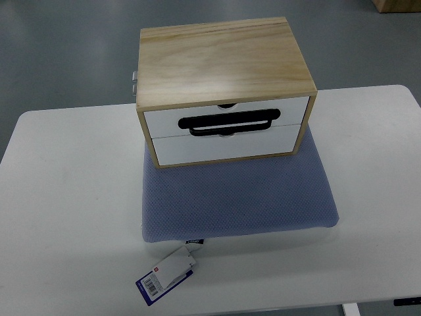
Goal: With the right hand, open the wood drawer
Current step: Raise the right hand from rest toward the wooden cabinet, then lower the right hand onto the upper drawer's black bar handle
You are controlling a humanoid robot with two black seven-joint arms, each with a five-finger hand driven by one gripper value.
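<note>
Top view: a white table is seen filling most of the frame, its far edge running across the upper third and grey floor shown beyond it. At the upper right corner of the frame a sliver of a wooden object is cut off by the edge.

On the table a blue-grey cushion is laid, centred slightly right of the middle and reaching from the centre of the frame to the lower middle. A tag with a barcode is attached at the cushion's near edge and lies on the table at the lower left of centre.

On the far part of the cushion a wood box is set, occupying the upper centre of the frame. Its light wood top is turned towards the camera and its front is faced with two white drawers, one stacked above the other. The upper drawer is marked by a long black slot handle; the lower drawer lies just beneath it. Both drawer fronts are seen flush with the wood frame, so both are shut. A small metal fitting is seen on the box's left side.

Neither robot hand is shown anywhere in the frame, so the state of the right hand and its position relative to the drawers cannot be told.
</note>
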